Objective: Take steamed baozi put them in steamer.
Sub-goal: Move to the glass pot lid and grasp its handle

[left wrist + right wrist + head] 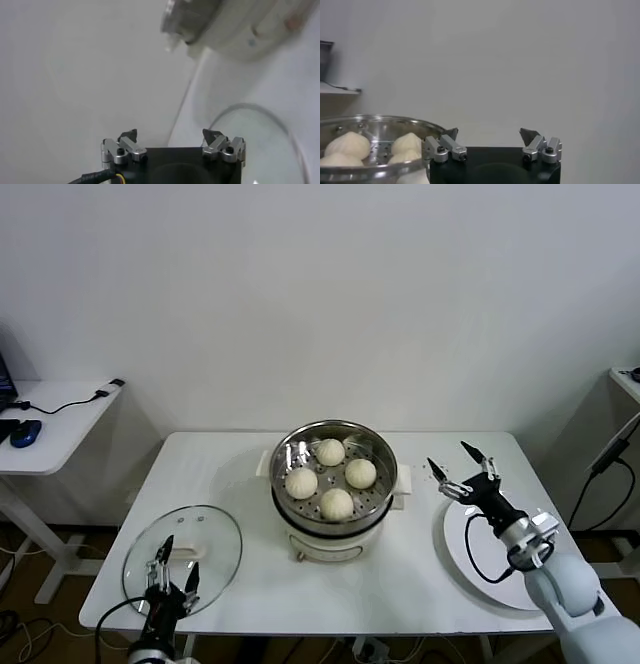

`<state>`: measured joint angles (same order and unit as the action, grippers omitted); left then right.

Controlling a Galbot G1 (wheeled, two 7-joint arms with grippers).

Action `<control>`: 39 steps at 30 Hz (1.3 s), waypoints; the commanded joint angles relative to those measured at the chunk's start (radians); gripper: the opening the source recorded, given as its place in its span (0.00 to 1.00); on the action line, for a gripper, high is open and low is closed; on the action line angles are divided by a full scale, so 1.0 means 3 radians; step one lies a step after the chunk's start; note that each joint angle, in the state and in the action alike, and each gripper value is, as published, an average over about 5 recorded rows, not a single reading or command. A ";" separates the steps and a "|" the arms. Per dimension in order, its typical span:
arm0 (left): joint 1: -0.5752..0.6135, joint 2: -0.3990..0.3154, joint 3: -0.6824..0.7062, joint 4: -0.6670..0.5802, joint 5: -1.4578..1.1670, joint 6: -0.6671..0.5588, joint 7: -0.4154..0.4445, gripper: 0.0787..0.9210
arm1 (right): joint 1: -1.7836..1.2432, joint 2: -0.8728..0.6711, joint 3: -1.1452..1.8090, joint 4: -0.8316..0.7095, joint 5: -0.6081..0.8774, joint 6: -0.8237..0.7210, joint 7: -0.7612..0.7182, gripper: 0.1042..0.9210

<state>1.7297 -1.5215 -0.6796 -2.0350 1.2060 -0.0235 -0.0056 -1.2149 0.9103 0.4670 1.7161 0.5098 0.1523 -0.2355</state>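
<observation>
Steel steamer (334,474) at the table's (250,584) middle holds all 4 steamed baozi (331,452); the loading looks finished. Right gripper (462,467) hovers spread and empty over the bare plate (470,559); left gripper (172,572) waits spread over the glass lid (215,534).

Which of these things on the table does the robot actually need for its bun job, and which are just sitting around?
Part of the job:
- four steamed baozi, all in the steamer
- steamer, mid-table
- right gripper, open, above the white plate
- left gripper, open, over the glass lid
- glass lid

Just lying about:
- white plate
</observation>
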 commanded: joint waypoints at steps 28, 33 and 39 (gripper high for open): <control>-0.1299 0.0440 -0.0089 0.1763 0.0879 0.0039 -0.0607 0.88 | -0.0569 0.0750 0.0797 -0.0068 -0.0588 0.0088 -0.0004 0.88; -0.1309 0.0467 -0.0075 0.1768 0.0739 -0.0017 -0.0640 0.88 | -0.0567 0.0802 0.0792 -0.0095 -0.0640 0.0102 -0.0014 0.88; -0.1311 0.0489 -0.0058 0.1790 0.0634 -0.0076 -0.0632 0.80 | -0.0562 0.0855 0.0793 -0.0131 -0.0682 0.0124 -0.0040 0.88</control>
<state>1.3628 -1.3871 -0.6998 -1.5302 1.4501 -0.0254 -0.1809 -1.3761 1.1440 0.6957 1.6826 0.3266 0.1860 -0.2430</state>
